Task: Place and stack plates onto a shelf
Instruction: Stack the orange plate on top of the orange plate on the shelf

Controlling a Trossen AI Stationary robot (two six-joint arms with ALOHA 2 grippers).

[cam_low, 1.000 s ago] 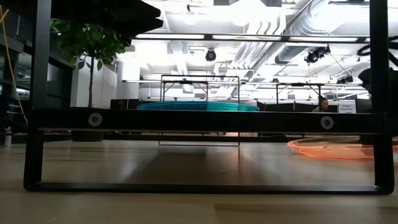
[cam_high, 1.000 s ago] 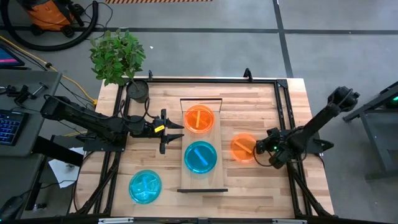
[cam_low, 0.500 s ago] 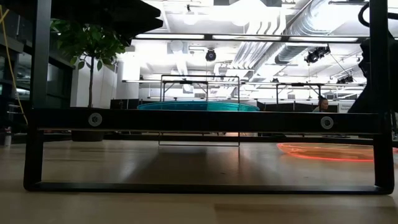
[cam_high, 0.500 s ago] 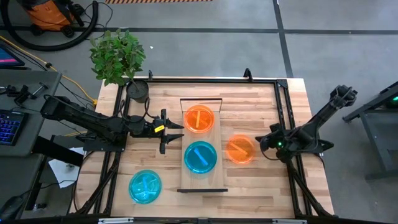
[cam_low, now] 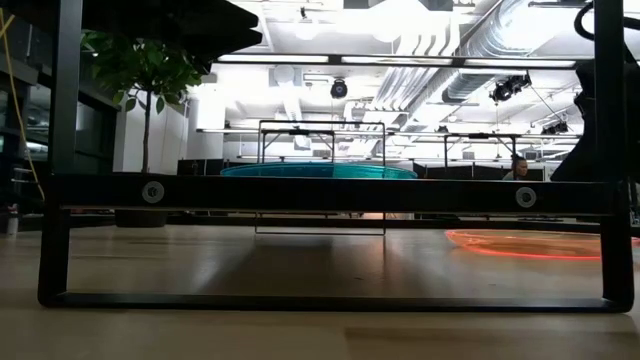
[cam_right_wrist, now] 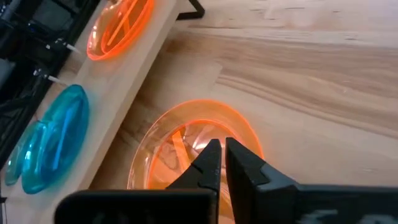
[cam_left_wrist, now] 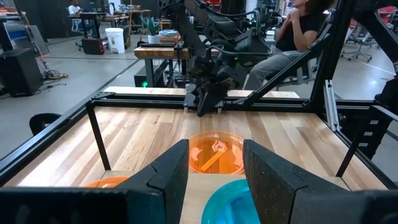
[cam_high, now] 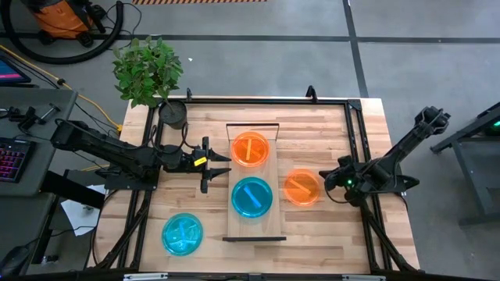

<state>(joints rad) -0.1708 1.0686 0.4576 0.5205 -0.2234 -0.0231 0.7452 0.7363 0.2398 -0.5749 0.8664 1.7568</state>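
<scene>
An orange plate [cam_high: 301,187] lies flat on the table just right of the shelf [cam_high: 234,226]. It also shows in the low view [cam_low: 540,243] and the right wrist view [cam_right_wrist: 186,134]. On the shelf board rest another orange plate [cam_high: 250,149] and a blue plate [cam_high: 251,197]. A second blue plate [cam_high: 182,233] sits on the table near the front left. My right gripper [cam_high: 328,183] [cam_right_wrist: 222,155] is shut, with a thin slit between its fingers, at the orange plate's right rim. My left gripper [cam_high: 215,165] [cam_left_wrist: 215,168] waits open, left of the shelf. My right gripper has its shut fingertips [cam_right_wrist: 208,155] low over the right rim [cam_right_wrist: 249,134] of the orange plate on the table, slanting down from the table's right side. The fingers hide the rim beneath them, so I cannot tell whether they touch it. The plate lies flat.
A potted plant [cam_high: 173,113] stands at the table's far left corner. A dark metal frame [cam_high: 258,101] runs around the tabletop. The shelf's near end rail [cam_low: 330,190] crosses the low view. A seated person [cam_left_wrist: 298,31] is beyond the table's right side.
The right gripper rose a little. The orange plate beside the shelf, whose right side was raised a second ago, has settled flat on the table and sits slightly closer to the shelf.
</scene>
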